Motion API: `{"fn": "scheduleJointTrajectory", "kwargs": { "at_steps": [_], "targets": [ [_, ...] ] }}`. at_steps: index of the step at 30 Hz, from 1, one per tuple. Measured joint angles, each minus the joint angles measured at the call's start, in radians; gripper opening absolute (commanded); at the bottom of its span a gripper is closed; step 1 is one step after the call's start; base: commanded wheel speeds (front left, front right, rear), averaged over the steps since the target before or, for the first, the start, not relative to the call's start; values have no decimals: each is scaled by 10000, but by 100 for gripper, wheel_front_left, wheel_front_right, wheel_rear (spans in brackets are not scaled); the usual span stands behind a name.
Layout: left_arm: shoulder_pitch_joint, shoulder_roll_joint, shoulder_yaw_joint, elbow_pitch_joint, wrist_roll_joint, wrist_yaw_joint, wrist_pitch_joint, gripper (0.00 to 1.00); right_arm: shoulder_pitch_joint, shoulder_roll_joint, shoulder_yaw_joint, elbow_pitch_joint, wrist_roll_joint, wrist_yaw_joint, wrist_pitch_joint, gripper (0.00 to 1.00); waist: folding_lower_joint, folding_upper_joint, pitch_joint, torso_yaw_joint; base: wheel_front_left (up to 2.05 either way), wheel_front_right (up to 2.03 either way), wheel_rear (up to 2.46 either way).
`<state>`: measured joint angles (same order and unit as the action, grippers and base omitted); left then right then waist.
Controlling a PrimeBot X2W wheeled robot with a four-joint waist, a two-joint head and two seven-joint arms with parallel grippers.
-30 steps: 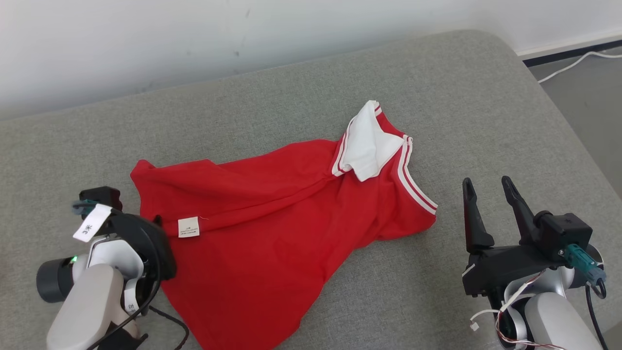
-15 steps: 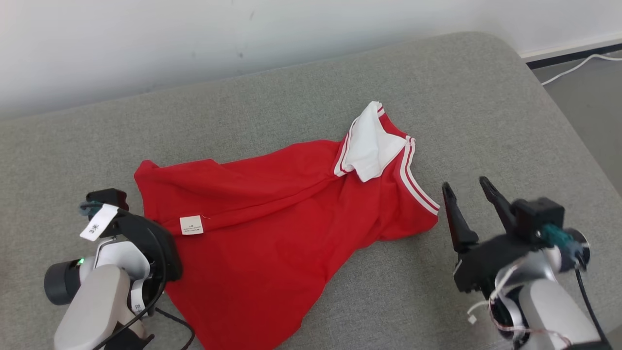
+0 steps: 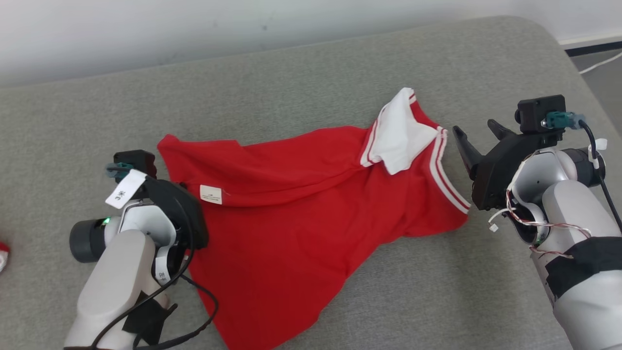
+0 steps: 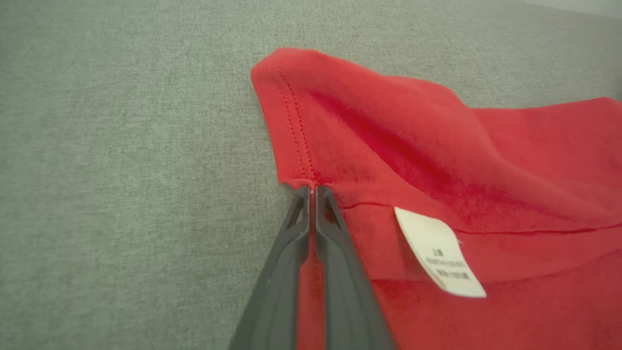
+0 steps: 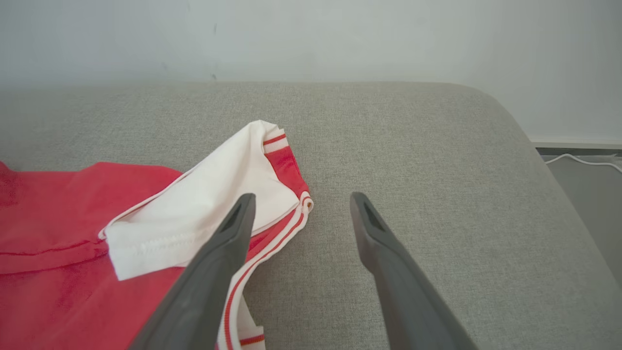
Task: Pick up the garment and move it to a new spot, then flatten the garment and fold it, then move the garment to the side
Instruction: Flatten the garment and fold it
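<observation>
Pinching only the hem of the crumpled red fabric garment [image 4: 437, 160] at its very tips, the left gripper [image 4: 311, 190] seemed liable to lose it on lifting, while the right gripper [image 5: 301, 204] stood spread.

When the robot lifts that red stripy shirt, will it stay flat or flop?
Probably flop: the red cloth shirt with white striped trim lies in soft folds. It would likely dangle from the hem the left gripper pinches. It looks thin, so probably light.

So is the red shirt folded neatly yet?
No. The red shirt lies spread and wrinkled on the grey cushion, its white flap lying on top.
</observation>
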<state>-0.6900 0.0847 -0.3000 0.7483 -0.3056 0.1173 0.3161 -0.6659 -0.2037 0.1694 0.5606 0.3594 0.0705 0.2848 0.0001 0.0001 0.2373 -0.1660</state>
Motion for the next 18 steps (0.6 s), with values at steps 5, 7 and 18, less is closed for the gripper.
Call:
{"fn": "scheduleJointTrajectory", "kwargs": {
  "at_steps": [5, 7, 18],
  "targets": [
    [-203, -174, -104, 13, 81, -42, -4, 0, -369, -46, 56, 809, 2, 13, 378, 100, 0, 0, 150, 338, 0, 0, 0],
    [-342, -257, -190, 17, 132, -46, -13, 0, -458, -167, 79, 1085, 0, 50, 428, 100, 0, 0, 227, 515, 0, 0, 0],
    [-617, -437, -389, -2, 148, -92, -219, 0, -1201, -495, 113, 1923, -240, 71, 393, 96, 0, 0, 782, 1286, 0, 0, 0]
  ]
}}
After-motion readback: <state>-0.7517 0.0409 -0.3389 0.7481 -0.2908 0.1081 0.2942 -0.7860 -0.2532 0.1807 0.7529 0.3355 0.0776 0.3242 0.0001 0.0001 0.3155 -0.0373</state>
